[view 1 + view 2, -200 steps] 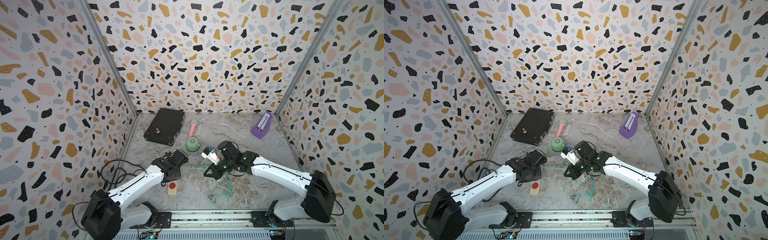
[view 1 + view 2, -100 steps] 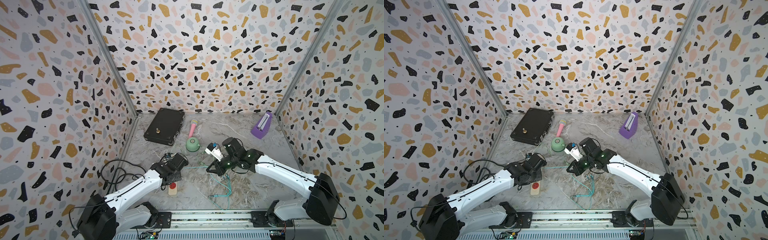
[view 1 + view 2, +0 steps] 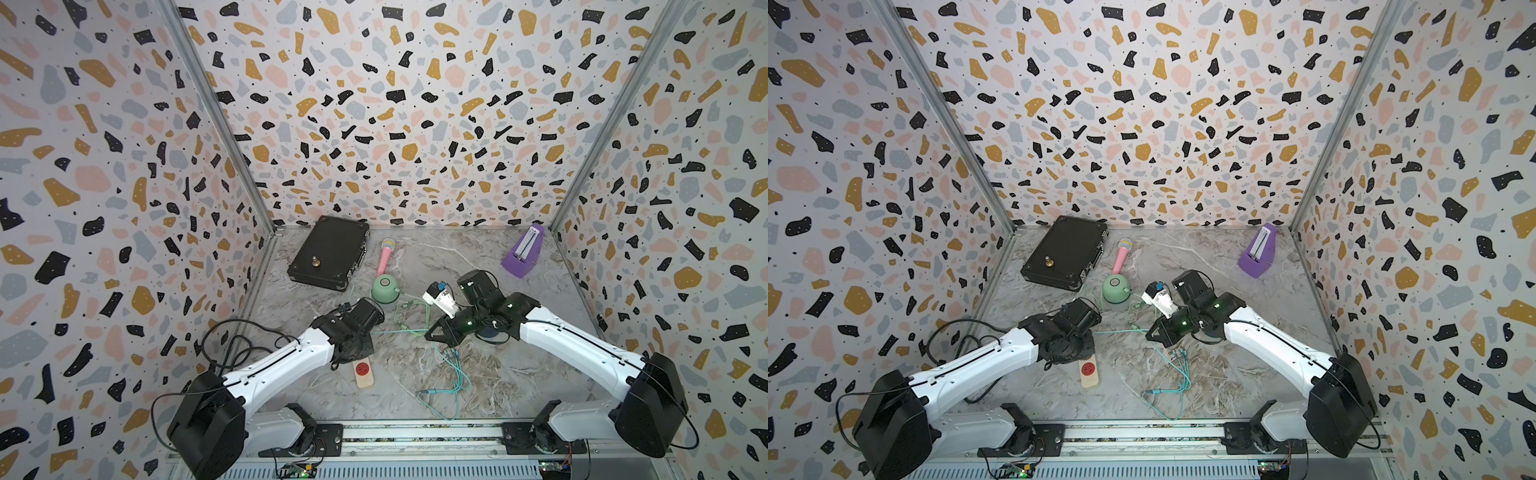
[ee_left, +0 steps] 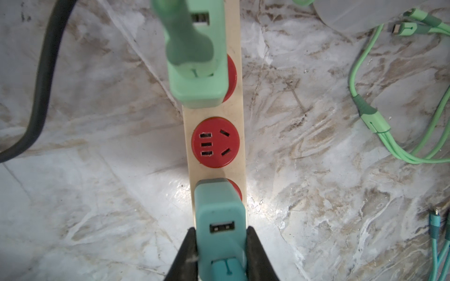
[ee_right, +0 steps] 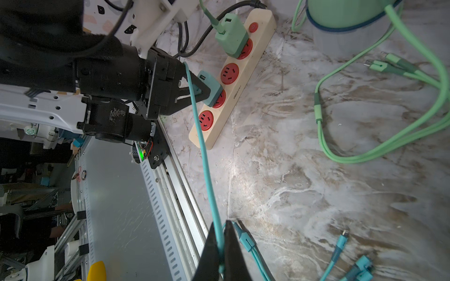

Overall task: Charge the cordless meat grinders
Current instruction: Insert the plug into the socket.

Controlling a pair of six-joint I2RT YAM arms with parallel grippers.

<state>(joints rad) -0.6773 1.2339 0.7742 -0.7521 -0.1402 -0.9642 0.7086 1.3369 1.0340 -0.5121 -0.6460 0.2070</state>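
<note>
Left gripper (image 4: 221, 234) is clamping the teal adapter (image 4: 219, 209), seating it in the power strip (image 4: 214, 110). Right gripper (image 5: 220, 234), fully closed, is pinching the teal cable (image 5: 204, 158). The mint grinder (image 3: 384, 288) is sitting centre frame. Next, I reckon, I'm feeding a cable plug into a grinder port.

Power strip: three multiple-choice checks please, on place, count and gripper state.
1. Where is the teal adapter? A. over a power strip socket, in the left gripper B. lying loose, untouched C. held in mid-air
2. How many red sockets stand uncovered? A. one B. two C. four
3. The right gripper is: A. open B. shut on the teal cable C. shut, empty
Key: A, its jaws flank it on the strip; B, the right wrist view shows two free; B, the cable runs pinched between its jaws.
</note>
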